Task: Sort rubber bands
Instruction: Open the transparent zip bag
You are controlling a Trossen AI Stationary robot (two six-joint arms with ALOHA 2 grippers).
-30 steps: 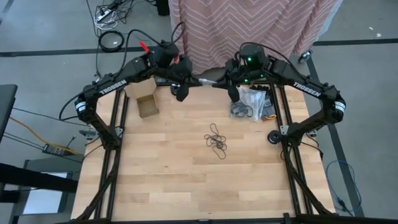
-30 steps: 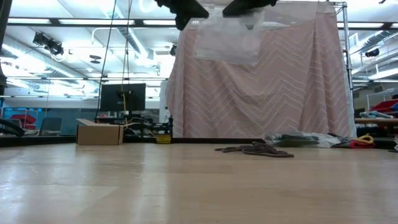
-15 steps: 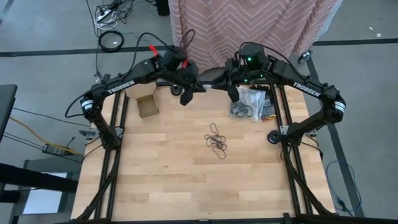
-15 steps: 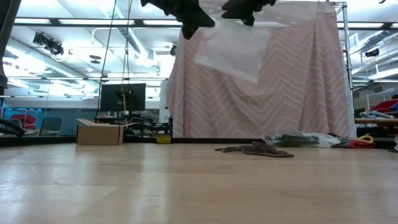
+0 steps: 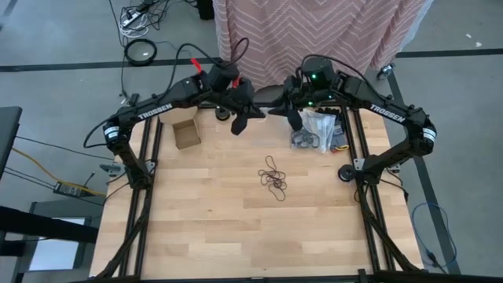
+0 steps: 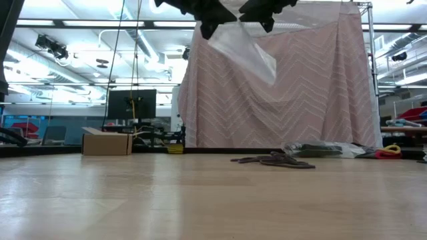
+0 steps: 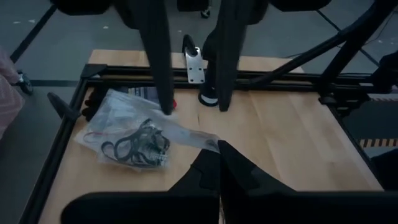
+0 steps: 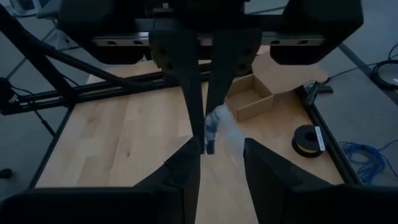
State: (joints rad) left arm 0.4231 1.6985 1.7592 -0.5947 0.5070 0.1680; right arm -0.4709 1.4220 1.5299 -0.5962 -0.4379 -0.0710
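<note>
Left fingers (image 6: 208,27) pinching clear bag (image 6: 250,50), low view only shows it hanging

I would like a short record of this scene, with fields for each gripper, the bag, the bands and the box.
left gripper: shut on clear bag, raised at the table's far edge
right gripper: open, raised beside the bag, not gripping it
loose bands: small heap at mid-table
bagged bands: in plastic under the right arm
box: open, on the left side
</note>
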